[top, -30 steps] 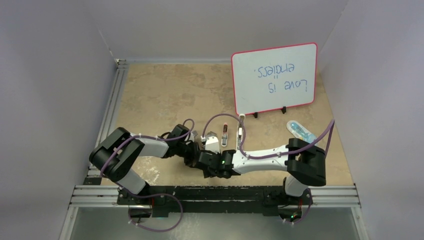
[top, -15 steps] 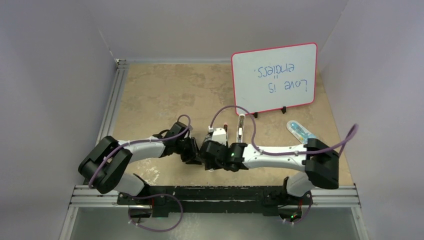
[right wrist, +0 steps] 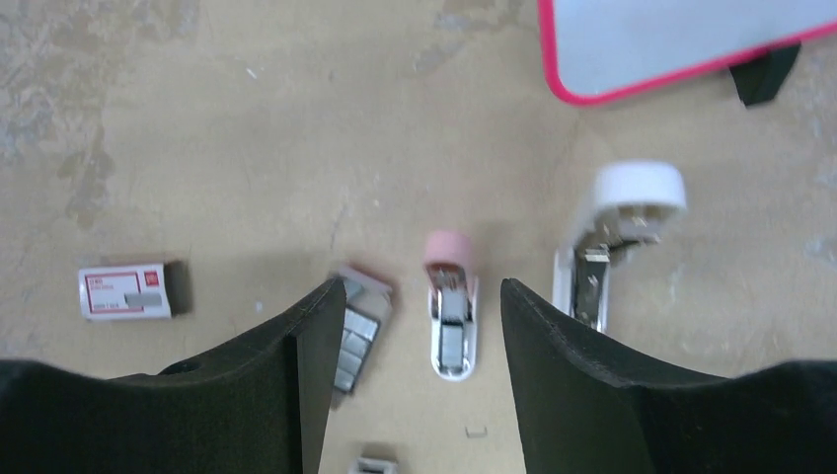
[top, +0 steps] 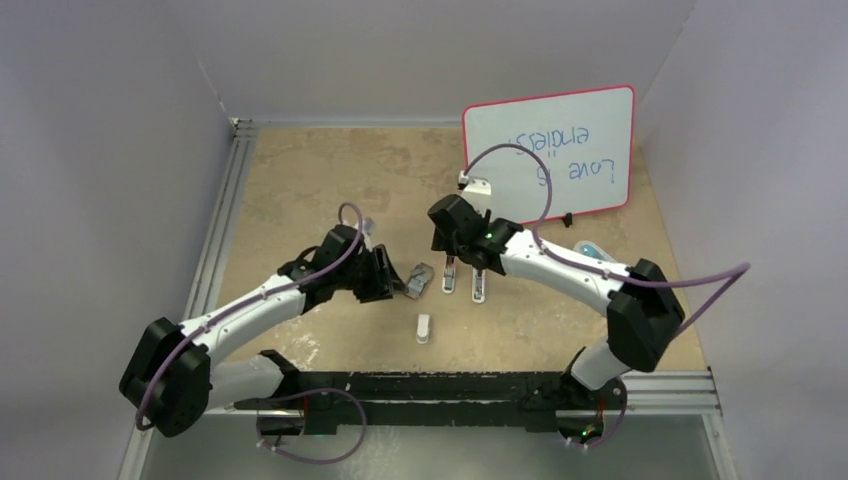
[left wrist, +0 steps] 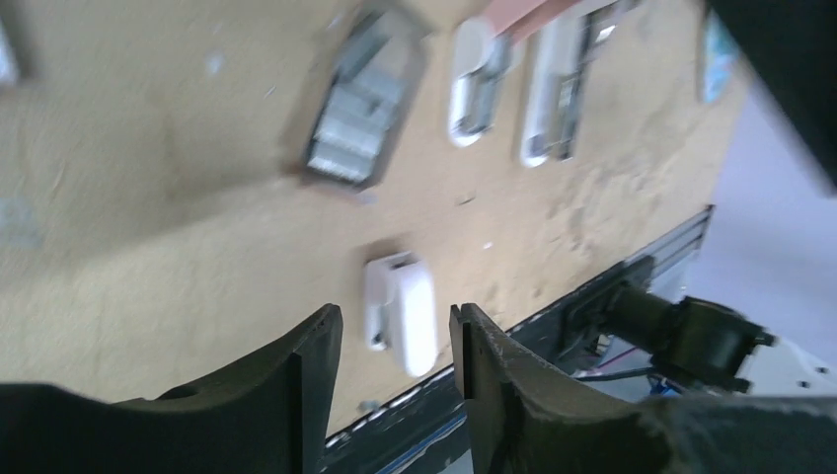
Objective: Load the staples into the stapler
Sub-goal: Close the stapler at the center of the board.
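The staples [right wrist: 357,334] lie as silvery strips in a small grey tray [top: 420,277] on the table. Right of the tray is the pink-ended stapler body [right wrist: 451,318], its channel facing up with grey strips in it. A white stapler part [right wrist: 604,252] lies further right. My right gripper [right wrist: 422,288] hangs open above tray and pink body, holding nothing. My left gripper [left wrist: 395,336] is open and empty too, left of the tray in the top view. A small white piece [left wrist: 400,311] lies on the table beyond its fingertips, also in the top view [top: 424,328].
The red-pink staple box [right wrist: 123,292] sits on the table left of the tray. A whiteboard [top: 548,155] stands on feet at the back right. A single loose staple [right wrist: 477,431] lies near the pink body. The black front rail [top: 430,385] runs along the near edge.
Both grippers were together near the front rail and have drawn apart. The left jaws opened and the small white piece now lies free. The right gripper lifted back over the stapler parts.
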Available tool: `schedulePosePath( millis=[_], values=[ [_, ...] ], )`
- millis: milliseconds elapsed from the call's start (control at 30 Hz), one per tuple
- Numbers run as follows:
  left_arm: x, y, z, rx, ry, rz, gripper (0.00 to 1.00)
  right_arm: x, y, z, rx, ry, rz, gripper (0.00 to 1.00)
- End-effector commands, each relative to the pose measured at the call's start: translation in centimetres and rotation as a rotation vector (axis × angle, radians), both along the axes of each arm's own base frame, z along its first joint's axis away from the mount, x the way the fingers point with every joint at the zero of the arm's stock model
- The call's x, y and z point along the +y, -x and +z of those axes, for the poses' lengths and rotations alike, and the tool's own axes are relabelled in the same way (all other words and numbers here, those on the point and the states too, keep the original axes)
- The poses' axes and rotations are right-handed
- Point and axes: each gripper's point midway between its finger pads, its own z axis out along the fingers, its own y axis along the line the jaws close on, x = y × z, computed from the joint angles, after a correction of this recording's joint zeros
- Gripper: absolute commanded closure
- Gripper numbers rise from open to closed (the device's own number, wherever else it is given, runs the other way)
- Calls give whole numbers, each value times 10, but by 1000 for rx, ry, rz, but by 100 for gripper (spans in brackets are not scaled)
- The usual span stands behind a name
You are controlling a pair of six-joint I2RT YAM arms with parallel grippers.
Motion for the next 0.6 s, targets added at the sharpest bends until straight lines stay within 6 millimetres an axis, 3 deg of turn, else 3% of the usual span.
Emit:
schedulePosePath(
  millis=[0,167,400,567],
  values=[
    [-29,-31,48,-163,109,-90,53,7,-30,12,-68,61,17,38],
    [-51,-46,52,-143,160,-119,54,7,-38,-11,-19,102,23,45],
    [-68,-59,30,-71,166,-130,63,4,-35,-35,32,139,29,46],
    [-77,-65,17,-33,171,-140,65,4,-36,-42,42,148,33,55]
  ],
)
